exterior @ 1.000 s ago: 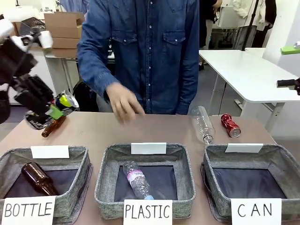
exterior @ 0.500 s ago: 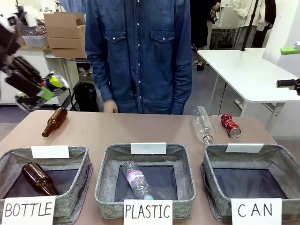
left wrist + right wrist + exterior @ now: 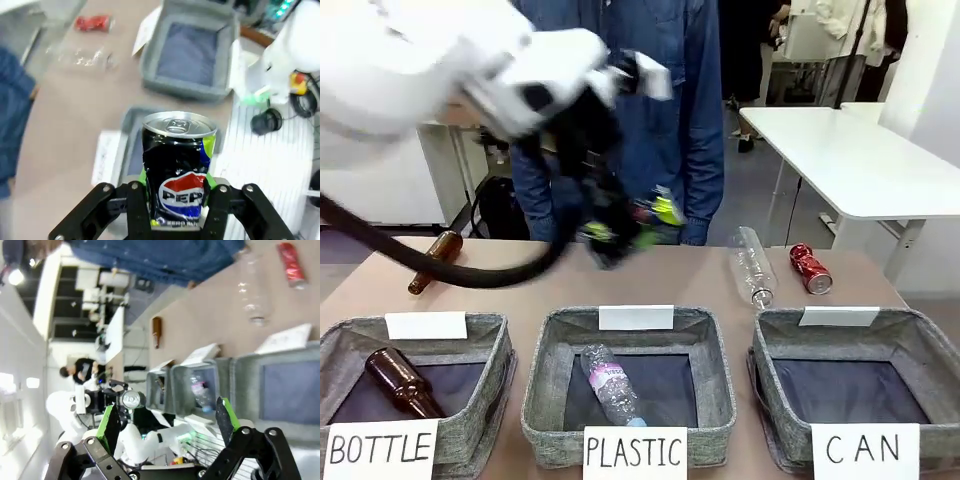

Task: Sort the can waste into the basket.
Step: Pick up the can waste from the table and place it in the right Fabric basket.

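Above the table behind the middle basket [image 3: 542, 380], the left claw [image 3: 620, 228] is clamped on the dark can [image 3: 177, 165], well apart from the CAN basket [image 3: 768, 385]; letting go here would likely drop it in the wrong bin.

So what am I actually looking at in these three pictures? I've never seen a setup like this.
This is a two-armed robot at a table, facing a person in a denim shirt. The front view comes from a fixed camera between the arms. The other two come from a camera on each wrist, looking along that arm's pincer. The left pincer is shut on a dark can, held up over the table. The right pincer is open and holds nothing. On the table lie a red can, a clear plastic bottle and a brown bottle, beyond three grey baskets: the BOTTLE basket, the PLASTIC basket and the CAN basket, which is empty.
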`<action>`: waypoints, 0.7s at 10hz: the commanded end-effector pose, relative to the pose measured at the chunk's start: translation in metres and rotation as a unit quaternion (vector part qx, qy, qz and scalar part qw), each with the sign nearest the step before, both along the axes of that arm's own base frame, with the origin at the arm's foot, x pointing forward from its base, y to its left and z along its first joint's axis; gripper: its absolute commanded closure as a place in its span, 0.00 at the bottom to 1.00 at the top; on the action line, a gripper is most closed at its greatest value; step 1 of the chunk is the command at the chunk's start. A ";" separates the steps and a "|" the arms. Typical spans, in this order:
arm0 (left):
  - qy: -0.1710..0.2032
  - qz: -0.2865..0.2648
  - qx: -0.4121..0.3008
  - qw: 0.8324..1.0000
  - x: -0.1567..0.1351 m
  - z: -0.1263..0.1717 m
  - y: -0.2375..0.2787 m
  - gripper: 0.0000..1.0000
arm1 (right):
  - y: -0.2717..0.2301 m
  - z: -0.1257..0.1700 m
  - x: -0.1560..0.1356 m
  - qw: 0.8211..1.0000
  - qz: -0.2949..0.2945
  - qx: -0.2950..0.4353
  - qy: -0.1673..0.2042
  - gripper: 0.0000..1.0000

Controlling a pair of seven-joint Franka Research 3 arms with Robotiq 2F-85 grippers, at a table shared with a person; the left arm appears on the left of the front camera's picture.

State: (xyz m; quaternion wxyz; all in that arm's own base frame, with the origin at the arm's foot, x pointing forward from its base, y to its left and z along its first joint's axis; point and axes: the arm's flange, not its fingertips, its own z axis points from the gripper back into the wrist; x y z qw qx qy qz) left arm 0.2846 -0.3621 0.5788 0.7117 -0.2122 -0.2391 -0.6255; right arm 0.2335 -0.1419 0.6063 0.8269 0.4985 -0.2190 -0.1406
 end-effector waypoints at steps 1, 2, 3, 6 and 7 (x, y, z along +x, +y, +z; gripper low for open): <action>0.009 -0.038 -0.040 0.998 0.011 -0.013 -0.055 0.64 | -0.075 0.026 -0.050 0.998 -0.056 -0.020 0.011 0.00; 0.032 -0.064 -0.061 0.996 0.001 -0.037 -0.088 0.64 | -0.108 0.019 -0.077 0.994 -0.107 -0.006 0.003 0.00; 0.048 -0.081 -0.072 0.993 -0.003 -0.057 -0.118 0.64 | -0.126 0.005 -0.099 0.990 -0.139 0.015 -0.008 0.00; 0.062 -0.071 -0.115 0.989 0.008 -0.097 -0.196 0.64 | -0.118 0.017 -0.104 0.992 -0.124 -0.007 0.000 0.00; 0.060 -0.068 -0.117 0.989 0.012 -0.103 -0.209 0.64 | -0.118 0.017 -0.104 0.992 -0.124 -0.007 0.000 0.00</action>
